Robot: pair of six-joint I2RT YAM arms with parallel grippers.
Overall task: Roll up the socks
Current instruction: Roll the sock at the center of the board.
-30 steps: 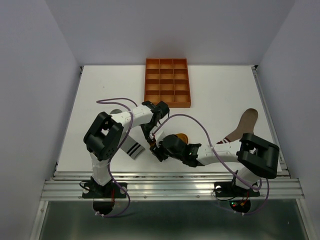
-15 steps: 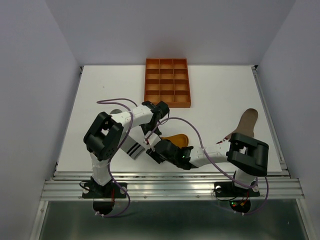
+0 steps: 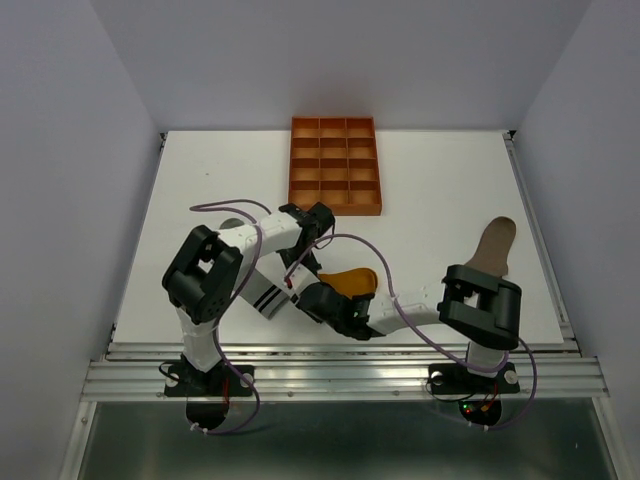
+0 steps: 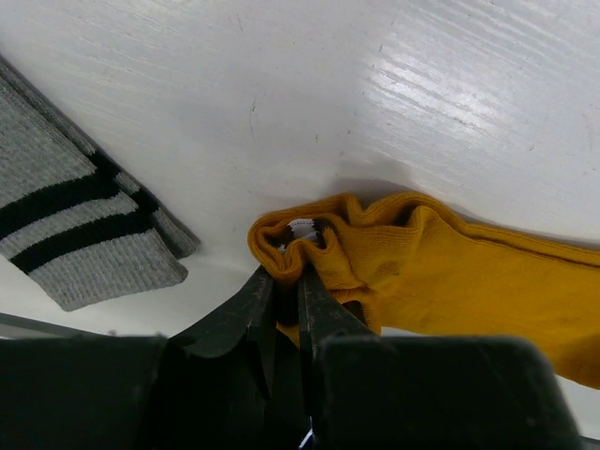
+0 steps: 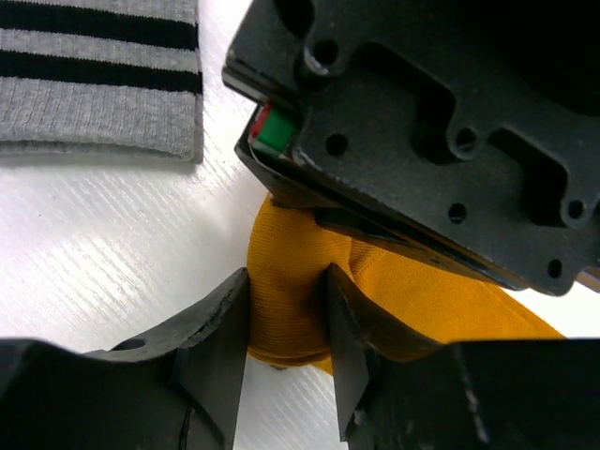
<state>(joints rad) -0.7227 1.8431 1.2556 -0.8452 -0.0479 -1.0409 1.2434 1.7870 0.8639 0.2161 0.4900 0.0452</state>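
Observation:
The mustard yellow sock (image 3: 350, 281) lies near the table's front middle, one end bunched. My left gripper (image 4: 286, 274) is shut on that bunched edge of the yellow sock (image 4: 469, 272). From the near side my right gripper (image 5: 287, 286) has both jaws pressed against the folded end of the yellow sock (image 5: 441, 300), right beneath the left gripper's black body (image 5: 422, 131). The grey sock with black stripes (image 3: 265, 298) lies flat just left of both grippers. Far right on the table lies the taupe-brown sock (image 3: 495, 245), partly behind the right arm.
An orange compartmented tray (image 3: 335, 165) stands at the back middle of the table. The two arms and their purple cables cross close together above the front middle. The grey sock's cuff (image 5: 94, 75) lies a short way from the right fingers.
My right arm has swung left toward the left gripper and its jaws have narrowed onto the yellow sock's folded end. More of the yellow sock shows from above. The left gripper stays shut.

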